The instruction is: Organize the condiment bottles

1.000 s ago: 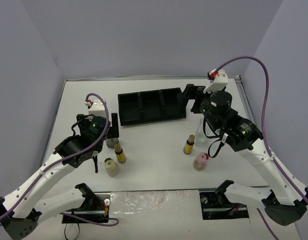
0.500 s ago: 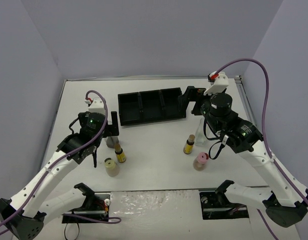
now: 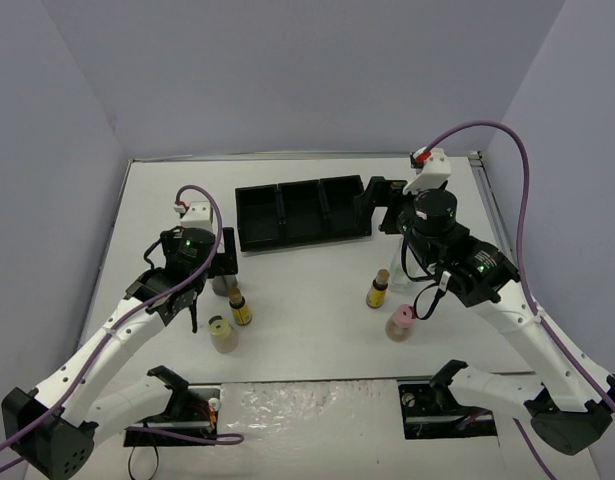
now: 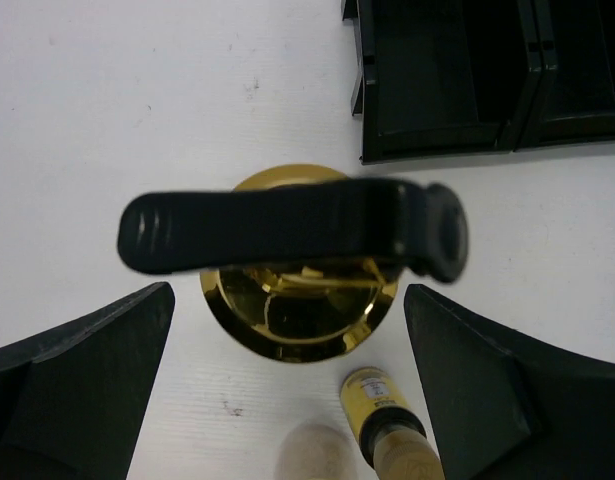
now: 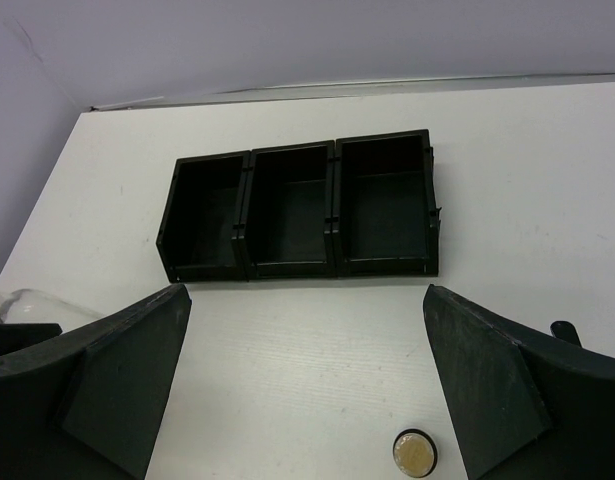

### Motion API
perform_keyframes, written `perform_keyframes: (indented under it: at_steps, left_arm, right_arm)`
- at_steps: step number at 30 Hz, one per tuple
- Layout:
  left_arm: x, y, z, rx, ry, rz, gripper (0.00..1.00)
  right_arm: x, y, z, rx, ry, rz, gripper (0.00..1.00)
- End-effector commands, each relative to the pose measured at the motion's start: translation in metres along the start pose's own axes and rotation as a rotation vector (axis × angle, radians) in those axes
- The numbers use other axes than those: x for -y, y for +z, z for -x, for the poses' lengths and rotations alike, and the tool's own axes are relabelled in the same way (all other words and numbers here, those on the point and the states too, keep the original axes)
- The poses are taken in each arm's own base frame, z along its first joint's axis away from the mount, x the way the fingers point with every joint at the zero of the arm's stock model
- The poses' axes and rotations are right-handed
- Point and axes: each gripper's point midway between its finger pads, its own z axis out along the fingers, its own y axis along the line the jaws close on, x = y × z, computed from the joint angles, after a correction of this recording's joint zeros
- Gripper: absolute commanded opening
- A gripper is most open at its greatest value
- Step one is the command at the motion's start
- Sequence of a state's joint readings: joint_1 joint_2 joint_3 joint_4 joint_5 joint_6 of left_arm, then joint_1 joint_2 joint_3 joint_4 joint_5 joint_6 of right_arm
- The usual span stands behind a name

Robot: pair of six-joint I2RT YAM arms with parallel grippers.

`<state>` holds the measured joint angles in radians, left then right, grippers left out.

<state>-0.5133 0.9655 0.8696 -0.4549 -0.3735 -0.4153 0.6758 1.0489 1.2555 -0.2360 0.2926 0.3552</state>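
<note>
My left gripper hangs open directly above a tall clear bottle with a gold top. Its fingers stand wide to either side, touching nothing. A small amber bottle and a squat beige jar stand just in front of it. My right gripper is open and empty, held high near the black tray. Below it stand a second amber bottle and a pink jar. Another clear glass bottle is mostly hidden by the right arm.
The three-compartment tray has nothing in it and lies at the back middle of the white table. Grey walls close in the table on the left, back and right. Purple cables loop over both arms.
The left arm has lowered its gripper, over the gold-topped bottle. The right gripper has stayed about where it was. No bottle has moved.
</note>
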Motion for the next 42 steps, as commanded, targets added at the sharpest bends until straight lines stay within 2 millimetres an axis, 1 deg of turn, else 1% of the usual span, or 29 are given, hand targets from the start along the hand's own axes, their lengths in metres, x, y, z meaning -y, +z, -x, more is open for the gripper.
perform_keyframes:
  at_steps: [1,7,10,11,16,24,25,33,38,42]
  left_arm:
    - [0.007,0.010,0.021,0.080,-0.076,-0.009,0.97]
    - [0.005,0.022,0.016,0.095,-0.099,0.009,0.97]
    - [0.002,0.023,0.016,0.119,-0.110,0.019,0.97]
    - [0.002,0.022,0.019,0.134,-0.118,0.018,0.97]
    - [-0.001,0.023,0.016,0.166,-0.131,0.023,0.97]
    - [-0.001,0.028,0.011,0.209,-0.151,0.007,0.97]
    - [0.001,0.028,0.015,0.223,-0.158,-0.002,0.97]
    - [0.002,0.033,0.008,0.266,-0.172,-0.019,0.97]
    - [0.003,0.033,0.007,0.282,-0.175,-0.029,0.97]
    - [0.004,0.027,0.011,0.305,-0.169,-0.042,0.97]
  right_arm:
    - [-0.012,-0.005,0.023,0.088,0.054,0.048,1.00]
    - [-0.010,-0.006,0.019,0.084,0.053,0.046,1.00]
    - [-0.009,-0.008,0.019,0.089,0.053,0.044,1.00]
    - [-0.008,-0.009,0.019,0.090,0.053,0.044,1.00]
    - [-0.006,-0.007,0.013,0.080,0.048,0.035,1.00]
    - [-0.003,-0.009,0.011,0.082,0.048,0.032,1.00]
    - [-0.003,-0.009,0.011,0.082,0.048,0.032,1.00]
    - [-0.001,-0.006,0.002,0.074,0.040,0.030,1.00]
    - [0.000,-0.005,-0.003,0.068,0.033,0.026,1.00]
    - [0.002,-0.004,-0.007,0.063,0.029,0.021,1.00]
